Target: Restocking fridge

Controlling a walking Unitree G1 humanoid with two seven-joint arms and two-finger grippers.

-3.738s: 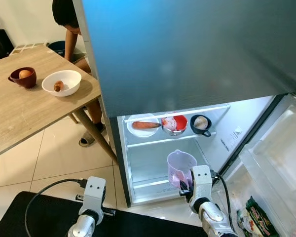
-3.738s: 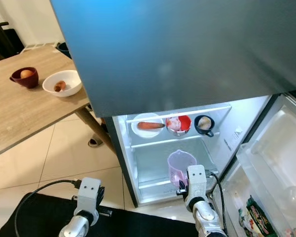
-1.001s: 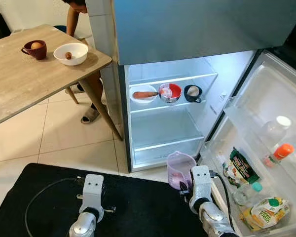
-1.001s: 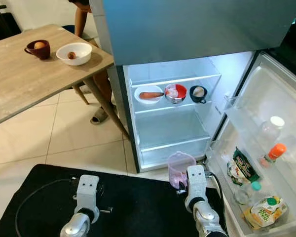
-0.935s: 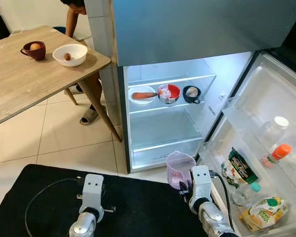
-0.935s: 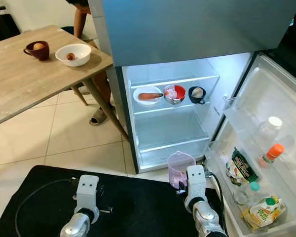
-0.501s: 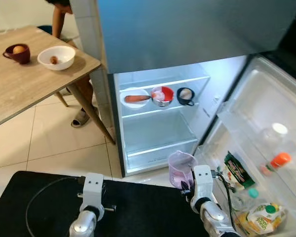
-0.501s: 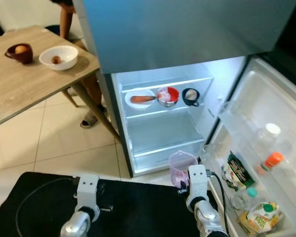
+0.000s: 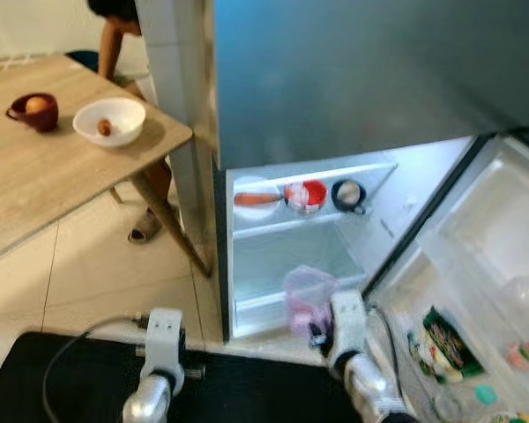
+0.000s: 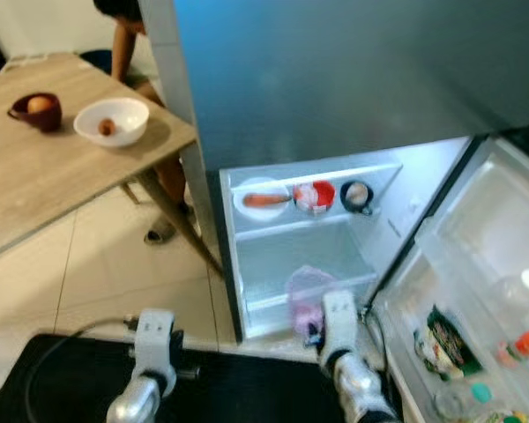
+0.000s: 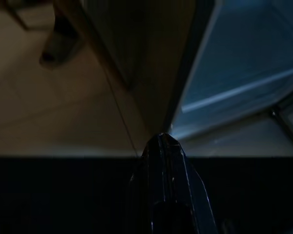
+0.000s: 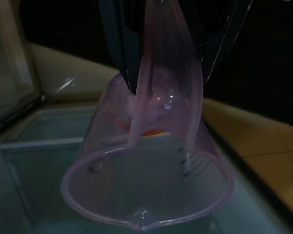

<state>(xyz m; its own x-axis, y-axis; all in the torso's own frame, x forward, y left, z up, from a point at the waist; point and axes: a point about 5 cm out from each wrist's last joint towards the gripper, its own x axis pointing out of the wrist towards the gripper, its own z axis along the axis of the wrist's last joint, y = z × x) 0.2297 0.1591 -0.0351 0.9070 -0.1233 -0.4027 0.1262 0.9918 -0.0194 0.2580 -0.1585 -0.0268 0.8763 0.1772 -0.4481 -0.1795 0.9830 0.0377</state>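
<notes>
Now the right gripper is closed on the handle of a pale purple measuring jug and holds it in front of the open fridge, just before the lower shelf. On the upper shelf stand a white bowl with a carrot, a red bowl and a dark cup. The left gripper has its fingers pressed together with nothing between them, well above the floor. On the wooden table are a white bowl and a brown cup.
</notes>
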